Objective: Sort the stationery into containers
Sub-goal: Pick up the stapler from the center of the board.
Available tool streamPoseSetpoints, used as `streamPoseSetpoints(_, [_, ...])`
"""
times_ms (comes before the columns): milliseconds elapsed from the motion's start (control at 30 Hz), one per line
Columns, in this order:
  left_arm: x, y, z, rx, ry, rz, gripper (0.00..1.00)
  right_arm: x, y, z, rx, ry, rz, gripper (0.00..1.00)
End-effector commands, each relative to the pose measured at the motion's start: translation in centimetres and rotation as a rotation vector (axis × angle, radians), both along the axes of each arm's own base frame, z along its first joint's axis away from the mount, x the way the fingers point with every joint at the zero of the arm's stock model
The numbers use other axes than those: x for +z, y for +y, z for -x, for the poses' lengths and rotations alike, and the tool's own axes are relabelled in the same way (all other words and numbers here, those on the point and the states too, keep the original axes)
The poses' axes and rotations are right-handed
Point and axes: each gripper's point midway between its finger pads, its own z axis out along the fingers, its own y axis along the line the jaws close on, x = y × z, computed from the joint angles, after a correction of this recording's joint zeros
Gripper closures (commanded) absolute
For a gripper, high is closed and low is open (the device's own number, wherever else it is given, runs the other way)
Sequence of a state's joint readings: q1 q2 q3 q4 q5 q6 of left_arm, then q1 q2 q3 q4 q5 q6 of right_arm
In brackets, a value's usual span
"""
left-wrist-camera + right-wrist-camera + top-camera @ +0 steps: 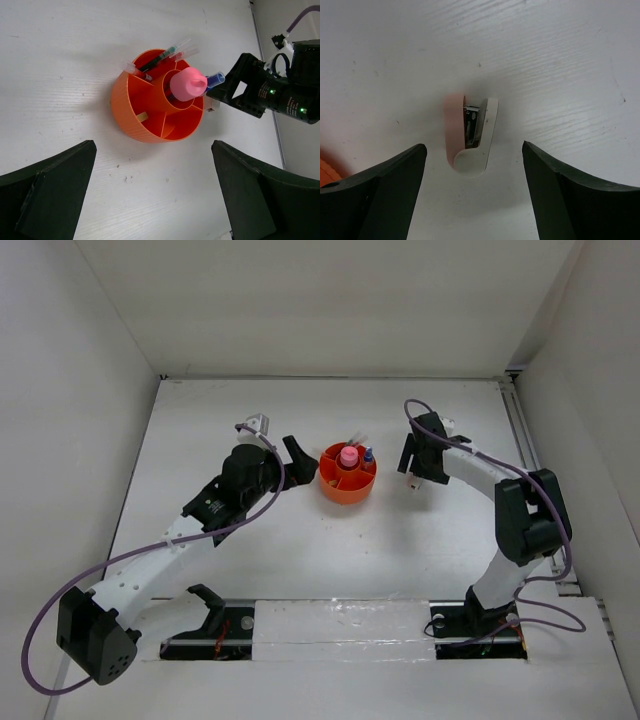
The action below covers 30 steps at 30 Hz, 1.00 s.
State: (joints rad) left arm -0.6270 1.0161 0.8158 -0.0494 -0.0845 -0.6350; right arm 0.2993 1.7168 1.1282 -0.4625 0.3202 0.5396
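Note:
The round orange organiser (348, 480) stands mid-table and also shows in the left wrist view (135, 115). Its central cup holds a pink tube (187, 84), and an outer compartment a blue-capped marker (215, 79). Thin pens (160, 57) lean in a far compartment, and a small pale eraser (143, 116) lies in a near one. My left gripper (152, 167) is open and empty, just left of the organiser (297, 458). My right gripper (473, 150) is open, hovering over a small pink-and-white stapler (470, 135) lying on the table right of the organiser (412, 483).
White walls enclose the table on the left, back and right. The right arm's wrist (280, 95) sits close beside the organiser's right side. The organiser's edge (324, 175) shows at the left of the right wrist view.

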Motion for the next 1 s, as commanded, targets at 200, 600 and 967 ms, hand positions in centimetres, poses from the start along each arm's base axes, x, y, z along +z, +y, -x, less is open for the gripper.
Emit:
streamPoseSetpoints(200, [3.4,-0.4,-0.2,-0.019,-0.081,0.047,0.00,-0.2,1.3,0.1,0.015,-0.023,-0.052,0.22])
streamPoseSetpoints(600, [4.7,0.1,0.1,-0.008,-0.108,0.062,0.00,-2.2,2.0,0.6,0.043,0.071,-0.082,0.34])
streamPoseSetpoints(967, [5.0,0.1,0.2,-0.008,-0.115,0.067,0.00,-2.7,1.6,0.5,0.038,0.131,-0.061,0.48])
